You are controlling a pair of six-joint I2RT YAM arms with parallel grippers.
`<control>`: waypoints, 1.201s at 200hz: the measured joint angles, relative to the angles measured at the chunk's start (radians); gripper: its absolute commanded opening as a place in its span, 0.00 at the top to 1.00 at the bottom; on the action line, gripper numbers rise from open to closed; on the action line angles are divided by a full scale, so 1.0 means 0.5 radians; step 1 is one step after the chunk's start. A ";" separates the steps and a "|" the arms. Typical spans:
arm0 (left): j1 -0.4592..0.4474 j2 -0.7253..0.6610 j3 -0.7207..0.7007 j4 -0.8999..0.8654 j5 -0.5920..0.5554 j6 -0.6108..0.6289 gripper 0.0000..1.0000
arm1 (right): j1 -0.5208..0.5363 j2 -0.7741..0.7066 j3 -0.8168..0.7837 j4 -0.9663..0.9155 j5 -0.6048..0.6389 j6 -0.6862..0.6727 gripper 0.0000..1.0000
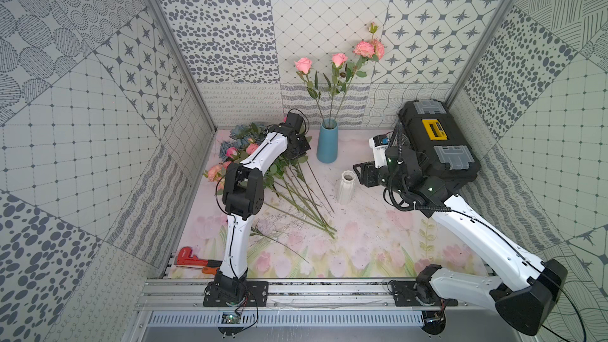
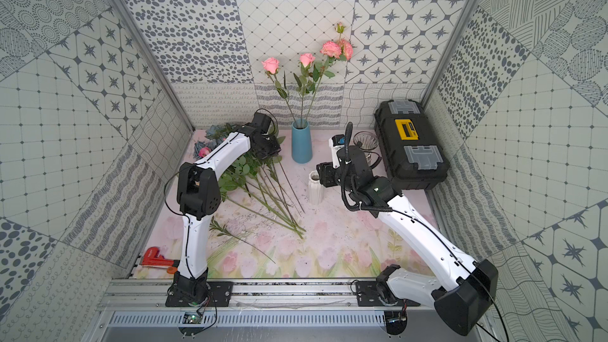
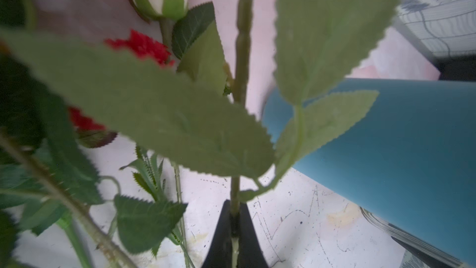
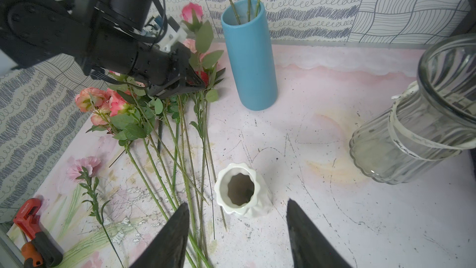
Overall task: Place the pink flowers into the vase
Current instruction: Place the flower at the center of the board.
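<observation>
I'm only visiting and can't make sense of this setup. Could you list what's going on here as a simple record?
blue vase: upright at the back, holds three stems of pink flowers
loose flowers: lying in a pile on the table by the left arm
left end effector: shut on a flower stem, near the blue vase
right end effector: open, empty, near the white vase
other things: glass jar, black toolbox, red wrench

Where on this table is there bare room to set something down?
Bare: the front strip between the stem ends and the rail, and the patch bordered by blue vase, white vase and glass jar. Crowded: the flower pile on the left.
</observation>
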 measured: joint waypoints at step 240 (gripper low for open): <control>-0.007 -0.664 -0.994 0.222 -0.188 0.018 0.68 | 0.000 0.008 -0.005 0.008 -0.064 0.002 0.39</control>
